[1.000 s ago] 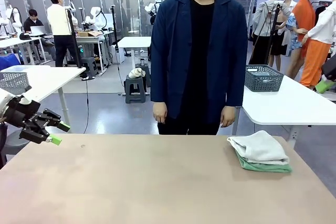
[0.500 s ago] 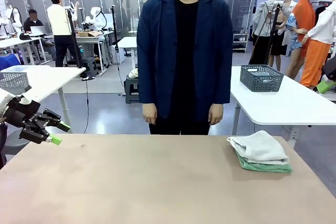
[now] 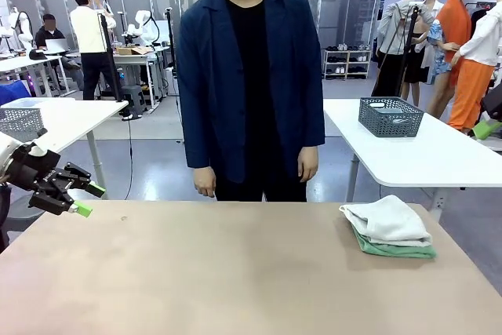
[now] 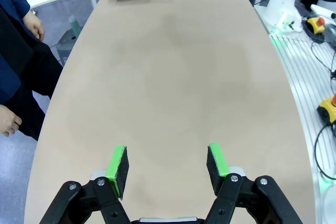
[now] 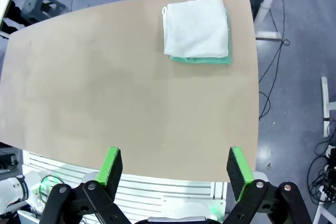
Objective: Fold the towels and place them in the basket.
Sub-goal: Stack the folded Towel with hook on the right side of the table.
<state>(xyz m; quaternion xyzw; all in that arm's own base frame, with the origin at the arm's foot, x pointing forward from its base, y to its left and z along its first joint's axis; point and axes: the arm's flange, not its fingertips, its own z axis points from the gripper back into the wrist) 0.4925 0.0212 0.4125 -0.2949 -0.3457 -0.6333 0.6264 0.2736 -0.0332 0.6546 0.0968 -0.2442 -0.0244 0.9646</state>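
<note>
Inspector A: We find the cream towel [image 3: 387,220] stacked on the green towel [image 3: 392,249] at the table's [image 3: 235,272] far right corner. Left gripper [image 3: 85,199] hangs empty, jaws apart, at the left edge; right gripper [image 5: 176,169] likewise spread wide.

Inspector B: Our concern: a pinch could catch both layers together. The two baskets [image 3: 394,116] we see sit on other tables, probably beyond reach.

Person [image 3: 249,84] further toward picture left.
</note>
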